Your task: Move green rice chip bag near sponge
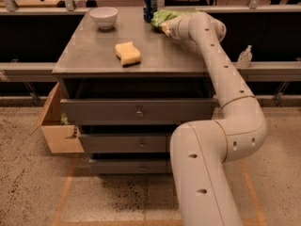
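Observation:
The green rice chip bag (162,17) lies at the far right of the cabinet top, right beside the blue can. My gripper (165,28) is at the bag's near edge, mostly hidden behind the arm's wrist (188,26). The arm reaches up from the lower right. The pale-yellow sponge (127,53) lies near the middle of the top, to the left of and nearer than the bag, well apart from it.
A white bowl (104,17) stands at the far left of the grey cabinet top (89,51). A blue drink can (149,6) stands at the far edge, left of the bag. Drawers are below. A cardboard box (59,126) sits on the floor at the left.

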`<control>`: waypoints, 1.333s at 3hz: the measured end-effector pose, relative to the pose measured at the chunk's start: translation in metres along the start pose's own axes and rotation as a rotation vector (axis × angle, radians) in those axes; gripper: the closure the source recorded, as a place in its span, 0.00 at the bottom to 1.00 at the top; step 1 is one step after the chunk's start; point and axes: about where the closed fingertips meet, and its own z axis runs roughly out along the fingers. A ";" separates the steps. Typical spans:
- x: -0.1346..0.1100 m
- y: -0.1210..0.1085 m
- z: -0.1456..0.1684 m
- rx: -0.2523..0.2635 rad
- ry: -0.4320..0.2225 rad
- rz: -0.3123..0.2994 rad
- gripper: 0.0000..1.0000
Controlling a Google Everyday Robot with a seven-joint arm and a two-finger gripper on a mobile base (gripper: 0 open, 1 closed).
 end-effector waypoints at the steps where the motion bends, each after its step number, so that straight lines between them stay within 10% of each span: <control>1: -0.010 -0.021 -0.017 0.047 0.002 0.042 1.00; 3: -0.036 -0.047 -0.061 0.069 -0.008 0.207 1.00; 4: -0.029 -0.049 -0.069 0.061 0.018 0.260 0.83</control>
